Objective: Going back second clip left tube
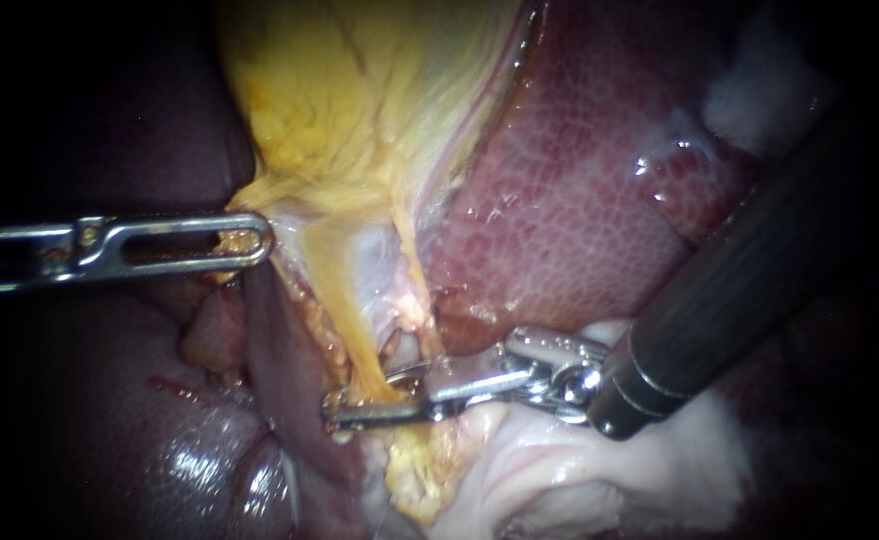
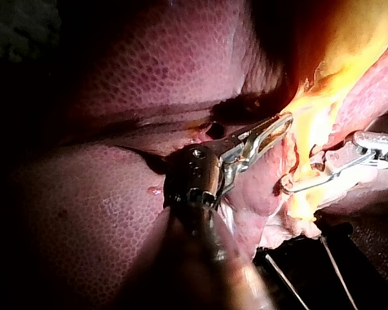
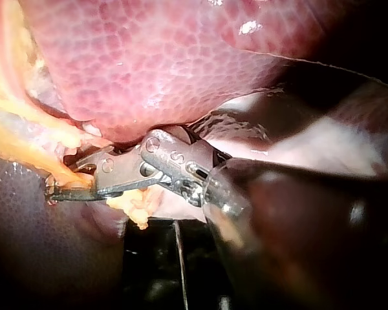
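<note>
The yellow gallbladder (image 1: 359, 90) hangs from above and narrows into the left tube (image 1: 349, 335), a yellow strand running down. My left instrument (image 1: 257, 240) enters from the left, its slotted jaws shut on the gallbladder's lower edge; in its wrist view (image 2: 279, 124) they pinch the same yellow tissue. My right instrument (image 1: 357, 398) comes down from the upper right on a dark shaft (image 1: 739, 280). Its jaws are open, a gap between them, with the left tube passing through that gap (image 3: 59, 186). The left wrist view also shows them straddling the tube (image 2: 296, 183).
A thinner strand (image 1: 414, 265) runs just right of the left tube. Red mottled liver (image 1: 579, 200) fills the upper right. A darker lobe (image 1: 189, 460) lies at the lower left. Pale white tissue (image 1: 579, 470) sits under the right instrument's shaft.
</note>
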Motion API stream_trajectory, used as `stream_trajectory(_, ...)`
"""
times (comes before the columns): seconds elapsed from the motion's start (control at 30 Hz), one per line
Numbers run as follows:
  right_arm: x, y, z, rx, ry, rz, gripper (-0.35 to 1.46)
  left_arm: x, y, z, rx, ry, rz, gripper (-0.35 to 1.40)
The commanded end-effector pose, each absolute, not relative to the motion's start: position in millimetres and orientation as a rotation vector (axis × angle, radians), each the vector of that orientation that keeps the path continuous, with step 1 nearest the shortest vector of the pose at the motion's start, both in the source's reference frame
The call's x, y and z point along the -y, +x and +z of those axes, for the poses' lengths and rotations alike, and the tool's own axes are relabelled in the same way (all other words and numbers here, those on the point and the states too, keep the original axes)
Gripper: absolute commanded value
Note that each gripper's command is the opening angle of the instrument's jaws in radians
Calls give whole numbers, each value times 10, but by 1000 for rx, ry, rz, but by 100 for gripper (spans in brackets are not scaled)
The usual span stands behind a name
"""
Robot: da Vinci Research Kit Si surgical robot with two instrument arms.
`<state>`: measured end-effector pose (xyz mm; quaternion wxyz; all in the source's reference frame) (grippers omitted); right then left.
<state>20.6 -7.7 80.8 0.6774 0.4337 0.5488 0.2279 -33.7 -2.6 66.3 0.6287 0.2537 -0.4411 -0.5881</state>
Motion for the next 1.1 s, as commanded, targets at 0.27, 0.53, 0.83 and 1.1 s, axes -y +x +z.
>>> stream_trajectory(0.27, 78, 206, 805, -1233, 990, 500, -29, 26, -336, 663, 1011, 581, -1347, -35)
stream_trajectory(0.53, 64, 222, 814, -1328, 843, 523, 60, 27, -337, 662, 1010, 580, -1348, -35)
stream_trajectory(0.83, 50, 219, 824, -1335, 826, 519, 60, 28, -338, 661, 1010, 579, -1349, -35)
stream_trajectory(1.1, 49, 209, 821, -1337, 827, 513, 60, 28, -337, 661, 1010, 579, -1349, -35)
